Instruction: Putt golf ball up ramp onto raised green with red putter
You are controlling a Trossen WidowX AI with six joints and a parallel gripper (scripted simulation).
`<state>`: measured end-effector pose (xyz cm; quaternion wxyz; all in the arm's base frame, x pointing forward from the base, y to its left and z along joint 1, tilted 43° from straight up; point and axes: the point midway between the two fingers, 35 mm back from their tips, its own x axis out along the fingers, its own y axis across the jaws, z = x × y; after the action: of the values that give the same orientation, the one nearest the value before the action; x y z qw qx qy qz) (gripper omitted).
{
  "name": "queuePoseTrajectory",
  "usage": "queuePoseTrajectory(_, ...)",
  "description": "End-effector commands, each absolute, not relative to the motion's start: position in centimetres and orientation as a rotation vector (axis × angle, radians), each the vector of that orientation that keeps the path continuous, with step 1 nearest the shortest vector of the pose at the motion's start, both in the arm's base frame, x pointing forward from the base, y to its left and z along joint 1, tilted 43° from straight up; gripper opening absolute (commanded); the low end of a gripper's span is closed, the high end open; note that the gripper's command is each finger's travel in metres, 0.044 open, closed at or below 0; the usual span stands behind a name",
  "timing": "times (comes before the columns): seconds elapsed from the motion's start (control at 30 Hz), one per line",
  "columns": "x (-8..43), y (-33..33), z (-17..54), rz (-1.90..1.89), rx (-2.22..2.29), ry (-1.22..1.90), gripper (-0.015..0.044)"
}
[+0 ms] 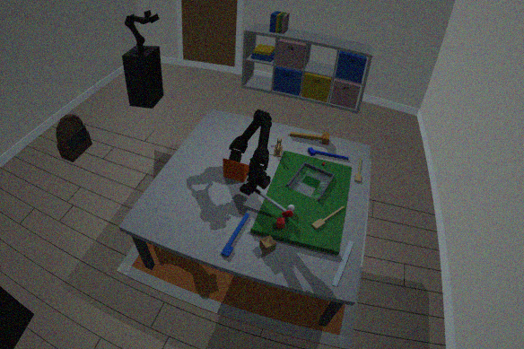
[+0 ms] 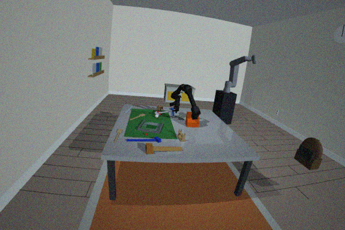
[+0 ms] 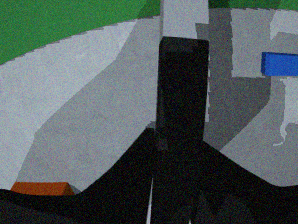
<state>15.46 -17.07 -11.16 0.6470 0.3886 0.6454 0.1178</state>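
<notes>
Gripper (image 1: 252,189): matte black, blocky; clamped narrow on the pale shaft of the red putter (image 1: 275,202), low over the table beside the mat's near-left edge.
Putter: slim grey-white rod slanting from the fingers down to a small red head on the mat; in the wrist view a flat pale strip running up between the dark fingers.
Golf ball (image 1: 291,207): small white sphere on the green mat, just beside the putter head.
Red cube (image 1: 280,222): small, boxy, near the ball on the mat.
Mat (image 1: 332,221): flat, bright green rectangle.
Raised green (image 1: 310,180): square grey ramp frame with a green centre.
Other items: blue bar (image 1: 235,235) off the mat's left edge; wooden mallet (image 1: 310,136) with a blocky head; wooden spatula (image 1: 327,217) on the mat.
Table (image 1: 179,207): smooth grey top, dark legs, patterned by angular arm shadows.
Room: plank floor, orange rug (image 2: 165,196), pale walls, cube shelf (image 1: 307,68) with coloured bins.
</notes>
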Motion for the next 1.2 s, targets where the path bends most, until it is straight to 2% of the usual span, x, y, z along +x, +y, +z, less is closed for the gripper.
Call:
queuePoseTrajectory(0.0, 15.5, -17.1, -11.1, 0.267, 0.883, 1.467, 0.0)
queuePoseTrajectory(0.77, 15.1, -17.7, -12.1, 0.265, 0.896, 1.466, 0.0)
queuePoseTrajectory(1.0, 18.7, -12.3, -6.3, 0.262, 0.894, 1.462, 0.0)
queuePoseTrajectory(1.17, 19.5, -9.7, -4.2, 0.27, 0.897, 1.459, 0.0)
